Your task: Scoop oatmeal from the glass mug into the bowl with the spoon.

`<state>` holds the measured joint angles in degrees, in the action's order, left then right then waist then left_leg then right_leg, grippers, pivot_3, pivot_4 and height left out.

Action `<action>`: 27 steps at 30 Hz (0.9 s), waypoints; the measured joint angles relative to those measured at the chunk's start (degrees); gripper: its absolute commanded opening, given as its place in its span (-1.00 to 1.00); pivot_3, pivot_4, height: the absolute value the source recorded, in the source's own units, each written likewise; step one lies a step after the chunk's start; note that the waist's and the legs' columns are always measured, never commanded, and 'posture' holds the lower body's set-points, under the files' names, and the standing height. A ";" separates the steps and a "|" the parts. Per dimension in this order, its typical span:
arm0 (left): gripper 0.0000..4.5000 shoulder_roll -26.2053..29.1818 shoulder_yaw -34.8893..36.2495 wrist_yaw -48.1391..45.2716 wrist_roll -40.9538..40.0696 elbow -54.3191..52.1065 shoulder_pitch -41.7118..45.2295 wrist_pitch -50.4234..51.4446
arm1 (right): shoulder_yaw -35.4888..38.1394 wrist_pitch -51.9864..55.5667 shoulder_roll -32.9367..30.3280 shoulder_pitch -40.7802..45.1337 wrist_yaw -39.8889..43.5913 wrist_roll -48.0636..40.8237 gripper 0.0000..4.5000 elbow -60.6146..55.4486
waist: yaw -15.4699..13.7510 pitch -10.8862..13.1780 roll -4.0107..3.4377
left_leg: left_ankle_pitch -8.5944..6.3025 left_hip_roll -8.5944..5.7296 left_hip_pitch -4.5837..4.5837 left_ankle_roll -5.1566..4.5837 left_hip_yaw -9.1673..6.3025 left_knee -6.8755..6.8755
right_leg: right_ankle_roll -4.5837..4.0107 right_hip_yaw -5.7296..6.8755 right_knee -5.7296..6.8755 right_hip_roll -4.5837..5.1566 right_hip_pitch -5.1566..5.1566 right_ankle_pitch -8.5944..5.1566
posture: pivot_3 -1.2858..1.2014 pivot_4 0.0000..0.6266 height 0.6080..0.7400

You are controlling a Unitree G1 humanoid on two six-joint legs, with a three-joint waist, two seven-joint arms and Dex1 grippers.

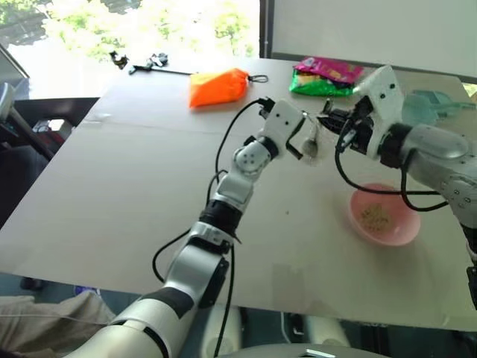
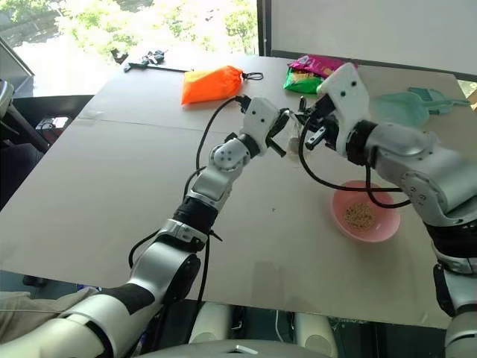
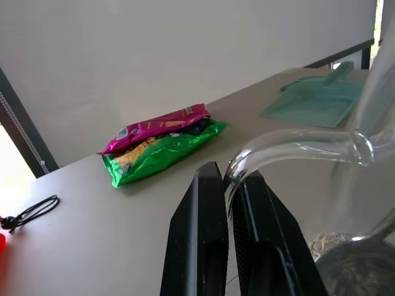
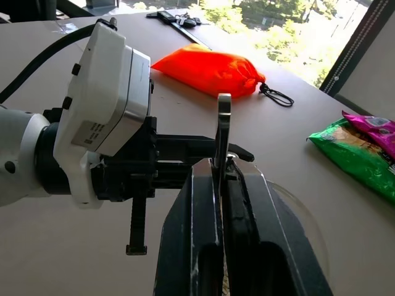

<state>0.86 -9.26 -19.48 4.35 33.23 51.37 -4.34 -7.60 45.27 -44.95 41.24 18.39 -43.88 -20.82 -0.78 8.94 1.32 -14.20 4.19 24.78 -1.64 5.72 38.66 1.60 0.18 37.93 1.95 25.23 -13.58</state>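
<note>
Glass mug (image 1: pixel 310 142) held above the table (image 1: pixel 134 186) by its handle, left gripper (image 3: pixel 227 185) clamped on it. Right gripper (image 4: pixel 222 169) pinches the spoon (image 4: pixel 223 132) at the mug; pink bowl (image 1: pixel 383 216) sits near, oatmeal (image 1: pixel 375 218) inside. Risk: thin handle twists in the pinch and flakes spill.

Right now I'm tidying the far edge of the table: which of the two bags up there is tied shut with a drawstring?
The orange bag, a plain cloth pouch with a black cord loop at its neck. The green and pink snack packet beside it is sealed printed foil.
</note>
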 measured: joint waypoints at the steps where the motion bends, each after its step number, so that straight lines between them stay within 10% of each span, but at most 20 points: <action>1: -0.97 0.10 0.07 0.01 0.00 0.00 -0.02 0.02 | 1.14 1.14 1.55 -0.28 0.04 -0.63 -1.00 0.07 | 0.00 0.00 0.00 | 0.00 0.00 0.00 0.01 -0.01 0.00 | 0.00 0.00 0.01 0.00 0.00 0.00 | 0.03 -0.52 1.00; 27: -0.97 0.40 0.29 0.96 -0.01 -1.12 -0.17 0.23 | 34.60 23.50 17.58 9.19 -34.11 -32.89 -1.00 15.75 | 0.05 -0.01 -0.01 | 0.00 0.01 0.00 0.01 0.02 0.01 | 0.00 0.00 0.06 0.02 0.00 0.00 | 0.03 -0.52 1.00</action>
<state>1.27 -8.97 -18.52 4.34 32.11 51.20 -4.11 27.00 68.77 -27.37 50.42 -15.72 -76.78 -5.07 -0.74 8.94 1.30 -14.19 4.20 24.79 -1.63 5.74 38.67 1.59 0.18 37.99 1.97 25.23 -13.57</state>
